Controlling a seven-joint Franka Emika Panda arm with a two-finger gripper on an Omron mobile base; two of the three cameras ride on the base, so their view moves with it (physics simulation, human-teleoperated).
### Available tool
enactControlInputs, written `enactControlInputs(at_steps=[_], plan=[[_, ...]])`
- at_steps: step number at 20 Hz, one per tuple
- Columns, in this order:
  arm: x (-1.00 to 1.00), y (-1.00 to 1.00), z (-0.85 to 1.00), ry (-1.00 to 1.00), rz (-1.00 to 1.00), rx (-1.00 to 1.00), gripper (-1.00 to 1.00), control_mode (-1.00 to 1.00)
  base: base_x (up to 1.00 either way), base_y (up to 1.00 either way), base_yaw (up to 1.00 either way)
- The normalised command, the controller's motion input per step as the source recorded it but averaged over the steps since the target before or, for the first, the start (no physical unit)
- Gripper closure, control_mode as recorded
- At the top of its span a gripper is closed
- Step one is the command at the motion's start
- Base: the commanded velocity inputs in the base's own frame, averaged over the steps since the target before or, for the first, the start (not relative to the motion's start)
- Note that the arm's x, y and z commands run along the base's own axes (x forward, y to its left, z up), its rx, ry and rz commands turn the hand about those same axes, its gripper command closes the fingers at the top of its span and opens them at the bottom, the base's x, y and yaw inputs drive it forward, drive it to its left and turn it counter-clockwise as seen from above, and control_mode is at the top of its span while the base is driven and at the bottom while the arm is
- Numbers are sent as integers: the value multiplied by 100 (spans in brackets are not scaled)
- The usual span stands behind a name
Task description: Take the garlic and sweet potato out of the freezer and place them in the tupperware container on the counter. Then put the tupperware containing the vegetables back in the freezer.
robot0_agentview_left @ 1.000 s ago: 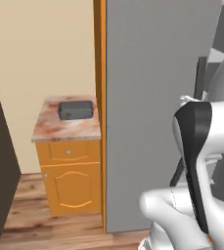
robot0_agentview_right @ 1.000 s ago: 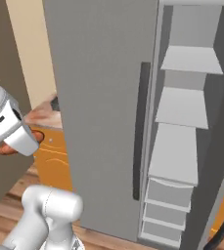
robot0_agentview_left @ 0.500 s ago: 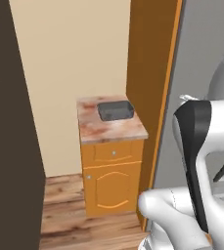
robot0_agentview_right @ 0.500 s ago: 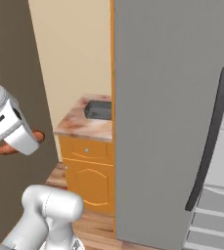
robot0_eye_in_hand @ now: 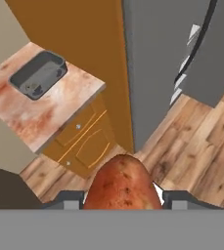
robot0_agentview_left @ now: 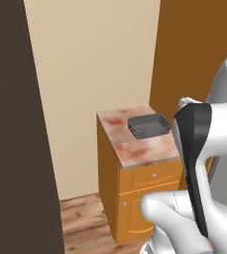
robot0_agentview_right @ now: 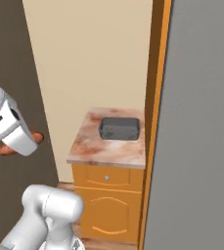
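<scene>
While the white arm hangs over a wood-plank floor, its pincer is clamped on the sweet potato, an orange-red lump with dark specks that sits at 6 o'clock in the hand view, between two dark fingertips. From the right base camera, the same sweet potato peeks out in two orange-red ends at 9 o'clock, either side of the arm's white wrist, well apart from the cabinet.

At about 10 o'clock in the hand view lies the tabletop, a pinkish-brown marbled slab over an orange wooden cabinet with small round knobs. On it rests the tupperware container, a shallow dark grey tub with a flared rim (a small pale object lies inside it, too small to identify). In the left base view the tupperware container sits at the slab's back right corner, with bare tabletop in front of it; the right base view shows the container just left of a tall orange panel.

To the right stands the freezer, its wide flat grey door taking up the 3 o'clock side of the right base view. In the hand view the freezer rises beside the orange panel, with its long dark curved handle at 1 o'clock.
</scene>
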Motion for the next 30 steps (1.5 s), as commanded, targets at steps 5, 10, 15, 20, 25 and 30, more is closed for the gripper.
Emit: enactControlInputs(at_steps=[5, 10, 15, 20, 25, 30], plan=[[0, 0, 0, 0, 0, 0, 100, 100, 83, 34, -24], [0, 0, 0, 0, 0, 0, 100, 100, 60, 19, -18], [45, 2, -33, 1, -10, 0, 100, -100, 0, 0, 0], [65, -5, -52, 0, -6, 0, 100, -100, 0, 0, 0], [79, -10, -59, 3, -5, 0, 100, -100, 0, 0, 0], [81, -17, -48, 5, -5, 0, 100, -100, 0, 0, 0]])
